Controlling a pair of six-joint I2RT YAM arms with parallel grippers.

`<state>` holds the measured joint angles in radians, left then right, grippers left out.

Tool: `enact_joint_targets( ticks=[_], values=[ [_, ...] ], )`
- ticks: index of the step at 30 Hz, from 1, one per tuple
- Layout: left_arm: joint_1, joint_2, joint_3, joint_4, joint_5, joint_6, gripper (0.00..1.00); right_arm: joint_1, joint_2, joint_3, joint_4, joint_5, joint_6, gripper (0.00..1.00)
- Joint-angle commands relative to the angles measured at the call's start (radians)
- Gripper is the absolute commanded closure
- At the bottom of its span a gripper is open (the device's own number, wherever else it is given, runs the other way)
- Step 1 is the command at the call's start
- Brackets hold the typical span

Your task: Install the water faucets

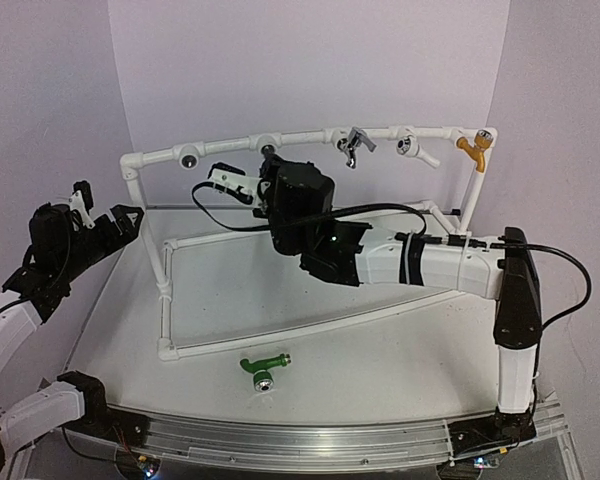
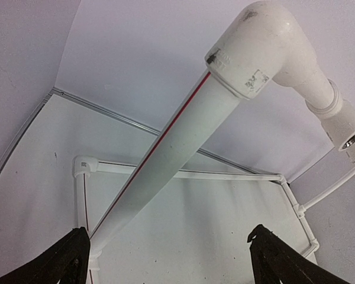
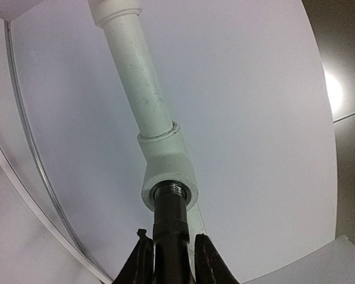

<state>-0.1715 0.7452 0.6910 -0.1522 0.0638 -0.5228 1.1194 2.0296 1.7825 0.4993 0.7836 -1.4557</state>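
The dark brown-black faucet (image 3: 170, 222) is held upright between my right gripper's fingers, and its threaded end sits in the mouth of a white pipe socket (image 3: 165, 168). My right gripper (image 3: 171, 236) is shut on it, up at the frame's top rail (image 1: 268, 160). The green faucet (image 1: 263, 367) with a silver threaded end lies on the table in front of the frame. My left gripper (image 1: 115, 222) is open and empty beside the frame's left post, with the post (image 2: 165, 154) running up between its spread fingers (image 2: 71, 257).
The white PVC pipe frame (image 1: 165, 290) stands on the table. Its top rail holds an open socket (image 1: 187, 158), a grey lever tap (image 1: 354, 144), a white tap (image 1: 416, 150) and an orange-yellow tap (image 1: 473, 149). A corner elbow (image 2: 254, 47) is close above my left wrist.
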Motion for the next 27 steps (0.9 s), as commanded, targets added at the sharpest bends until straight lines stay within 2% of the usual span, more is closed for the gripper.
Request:
enact_joint_targets(
  ticks=[1,10,23,27],
  values=[
    [0.000,-0.013,0.023,0.000,0.017,0.009,0.04,-0.002,-0.023,0.085,-0.003,0.046,0.313,1.00],
    [0.001,-0.026,0.017,0.000,0.031,-0.001,0.04,-0.008,-0.069,0.077,-0.105,0.055,0.868,1.00],
    [0.000,-0.063,0.005,-0.006,0.043,0.003,0.04,-0.054,-0.144,-0.015,-0.111,0.040,1.644,1.00],
    [0.000,-0.073,0.006,-0.011,0.040,0.009,0.04,-0.084,-0.179,-0.088,-0.113,-0.017,1.920,1.00]
  ],
)
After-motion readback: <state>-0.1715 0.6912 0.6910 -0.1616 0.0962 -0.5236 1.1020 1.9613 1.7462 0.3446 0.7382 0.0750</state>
